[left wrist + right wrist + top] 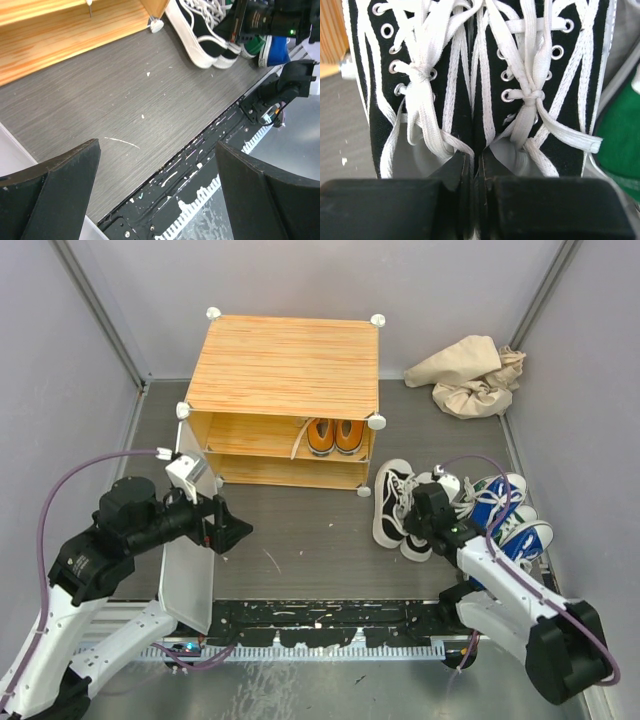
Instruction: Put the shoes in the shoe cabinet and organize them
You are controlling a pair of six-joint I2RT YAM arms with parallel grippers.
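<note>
Black-and-white lace-up sneakers, right side of the tabletop: inner collars are pinched together by the closed right gripper. Left gripper is spread wide, empty.

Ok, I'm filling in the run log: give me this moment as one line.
right hand: shut on white-and-black pair | left hand: open, empty | orange pair: inside cabinet

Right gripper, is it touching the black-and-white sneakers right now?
Touching. The right wrist view shows the right gripper pinched shut on the adjoining inner collars of the black-and-white sneakers.
</note>
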